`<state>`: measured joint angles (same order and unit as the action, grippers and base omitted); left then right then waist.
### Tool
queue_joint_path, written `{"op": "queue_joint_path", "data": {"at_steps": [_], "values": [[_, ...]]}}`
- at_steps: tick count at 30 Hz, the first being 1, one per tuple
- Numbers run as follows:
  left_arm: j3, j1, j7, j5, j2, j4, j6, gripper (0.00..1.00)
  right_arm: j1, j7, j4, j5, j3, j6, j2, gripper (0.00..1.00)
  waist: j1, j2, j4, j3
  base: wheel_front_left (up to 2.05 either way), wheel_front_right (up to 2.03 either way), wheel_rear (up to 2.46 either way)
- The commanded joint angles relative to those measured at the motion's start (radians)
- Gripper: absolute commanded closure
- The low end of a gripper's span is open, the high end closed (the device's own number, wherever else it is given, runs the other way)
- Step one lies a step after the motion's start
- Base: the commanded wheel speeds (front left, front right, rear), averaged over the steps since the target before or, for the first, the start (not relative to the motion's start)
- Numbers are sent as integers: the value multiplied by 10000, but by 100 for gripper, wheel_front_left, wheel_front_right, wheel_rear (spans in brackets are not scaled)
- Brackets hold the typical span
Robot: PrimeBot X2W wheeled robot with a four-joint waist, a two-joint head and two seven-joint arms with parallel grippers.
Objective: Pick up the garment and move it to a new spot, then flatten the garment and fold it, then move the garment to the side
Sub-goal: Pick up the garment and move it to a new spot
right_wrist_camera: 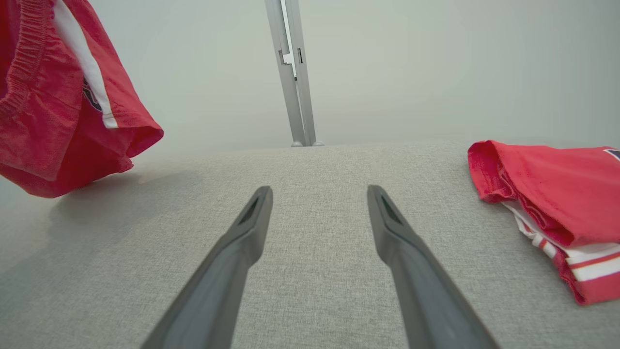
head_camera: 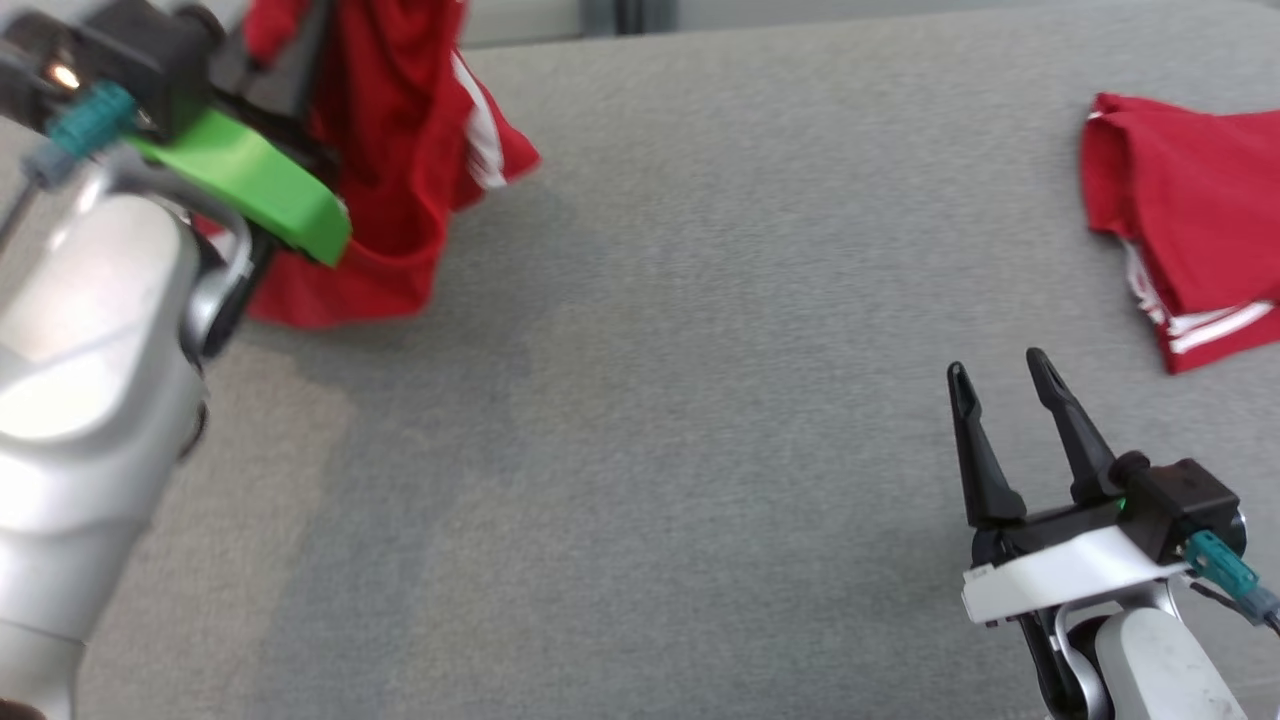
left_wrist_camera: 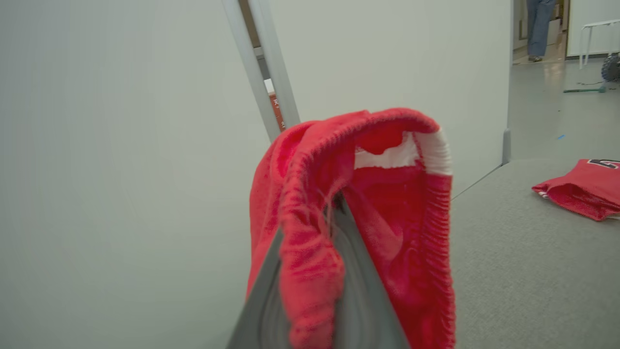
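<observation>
Left jaws: clenched on the elastic waistband of the red shorts (left_wrist_camera: 387, 218). The cloth bunches over and around both fingertips and hangs down from them. A white side stripe shows. The shorts hang above the grey surface (head_camera: 700, 420); the lowest hem is close over it, and I cannot tell if it touches.

Right jaws: released, fingers (right_wrist_camera: 227, 271) spread wide with nothing between them, low over bare surface. The shorts are up and to their left, well apart.

Ahead and to the right of the right jaws, a second red garment (head_camera: 1190, 220) with white stripes lies folded on the surface, clear of both jaws.

Past the surface's far edge is a pale wall (right_wrist_camera: 436, 63), with a grey metal post (right_wrist_camera: 295, 72) straight ahead of the right jaws. Far off to the right of the left jaws there is a doorway with a person's legs (left_wrist_camera: 540, 29).
</observation>
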<state>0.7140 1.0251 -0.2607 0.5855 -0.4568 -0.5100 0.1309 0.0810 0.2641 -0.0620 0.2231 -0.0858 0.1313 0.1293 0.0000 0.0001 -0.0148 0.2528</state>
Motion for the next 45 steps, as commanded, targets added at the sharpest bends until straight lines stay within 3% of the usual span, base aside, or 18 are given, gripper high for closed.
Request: {"op": "queue_joint_path", "data": {"at_steps": [1,6,11,22,23,24,25,39,45], "values": [[95,-527,-20,199,65,293,-15,100,-226,0,44,12,14,-11,-19,0,0,-1,-1627,-1478,0,0,0],[464,-1660,-36,591,495,1348,-19,100,-528,0,186,13,298,-11,-13,0,0,-1,-2197,-1643,0,0,0],[646,-2924,-46,1060,1423,1253,-32,100,-693,-1,309,-12,499,-11,-60,0,0,-1,-2505,-1437,0,0,0],[787,-4471,-32,-109,2353,-824,-21,100,-415,-1,507,-88,590,-9,-43,0,0,-1,-2445,-318,0,0,0],[709,-4541,-31,-104,2401,-1009,-21,86,-423,0,513,-89,609,-9,-33,0,0,-1,-2379,-278,0,0,0],[624,-4528,-32,-198,2441,-1078,-20,36,-446,-1,516,-101,630,-9,-12,0,0,-1,-2285,-245,0,0,0],[456,-4523,-33,-201,2499,-1068,-20,0,-462,0,511,-111,628,-11,-8,0,0,-1,-2205,-236,0,0,0],[-2067,-7681,-32,-1766,3144,1633,-551,0,-1283,0,146,36,683,-11,-30,0,0,-1,48,-1913,0,0,0],[-3318,-9203,-31,-2151,3393,2517,-1061,0,-1682,-1,-90,148,614,-10,-208,0,0,-1,943,-2542,0,0,0]]}}
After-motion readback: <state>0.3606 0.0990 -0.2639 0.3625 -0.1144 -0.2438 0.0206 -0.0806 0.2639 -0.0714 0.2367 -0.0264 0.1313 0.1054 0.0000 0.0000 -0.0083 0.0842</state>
